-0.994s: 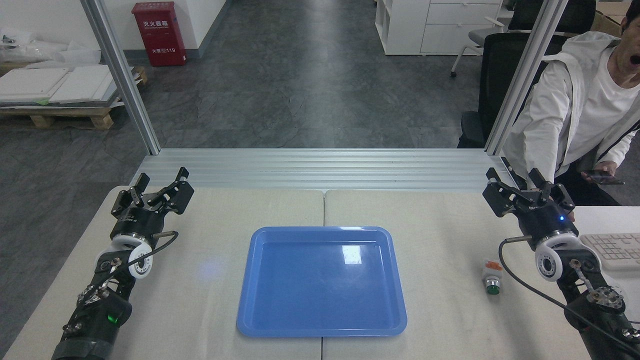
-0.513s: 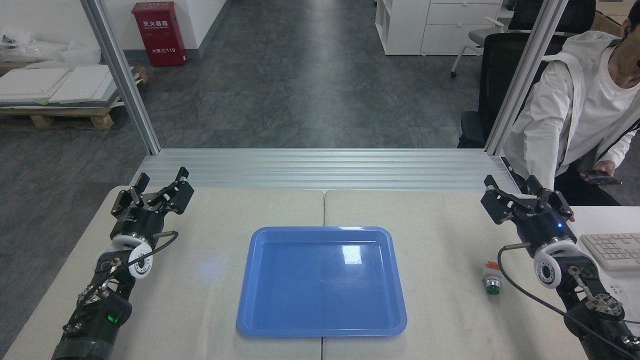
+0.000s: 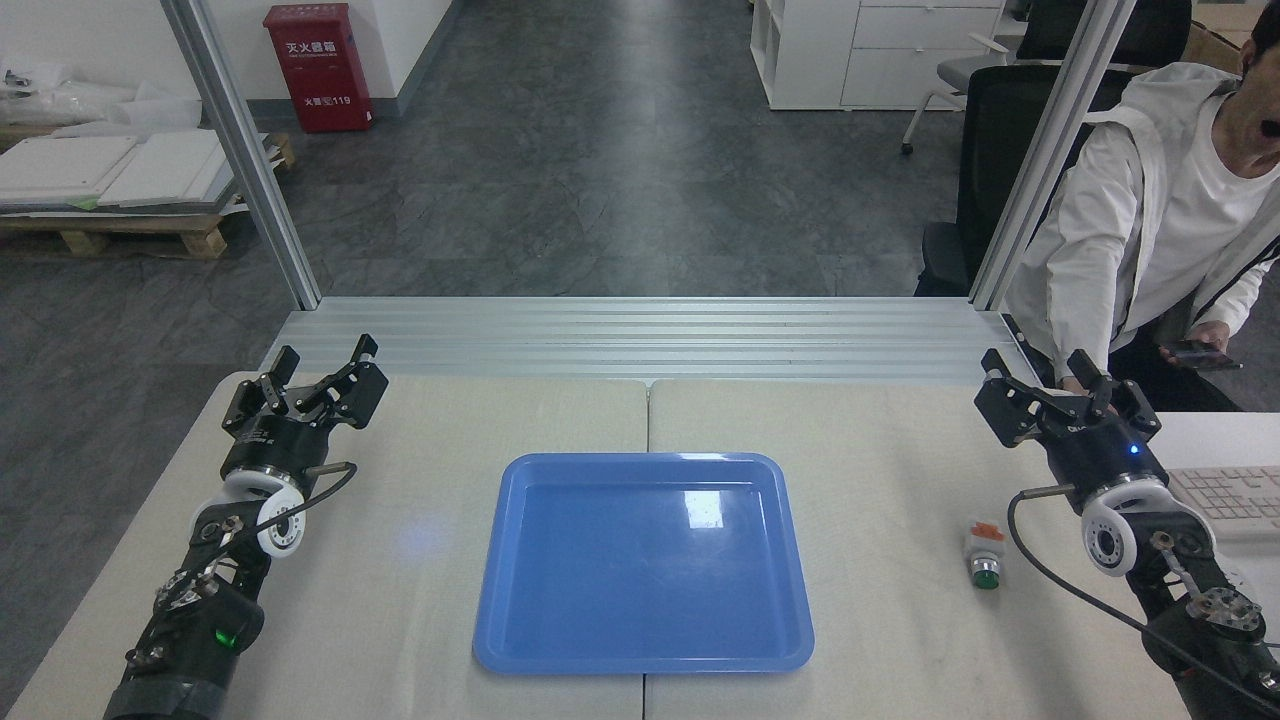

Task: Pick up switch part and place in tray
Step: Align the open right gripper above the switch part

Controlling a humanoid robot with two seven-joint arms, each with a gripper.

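1. The switch part [image 3: 984,553] lies on its side on the pale worktop [image 3: 900,620], to the right of the tray [image 3: 642,660] and well apart from its rim.
2. It is a small, short piece with a white body in the middle. An orange block sits at its far end, and a round green cap with a silvery collar sits at its near end, pointing toward the robot.
3. The tray is a large glossy blue rectangle with rounded corners and a raised rim. It sits in the middle of the worktop, across the seam between the two worktop panels, and light glares off its floor.
4. The right gripper [image 3: 1066,383] is above the far right part of the worktop, beyond the switch part and apart from it. Its dark fingers [image 3: 1003,373] are spread and hold nothing.
5. The left gripper [image 3: 320,366] is over the far left corner of the worktop, well apart from the tray. Its fingers are spread too and are empty.
6. A keyboard [image 3: 1225,492] lies at the right edge, just beside the right arm.
7. A person in a white jacket [image 3: 1150,220] sits beyond the right corner, with a phone [image 3: 1196,353] in one hand.
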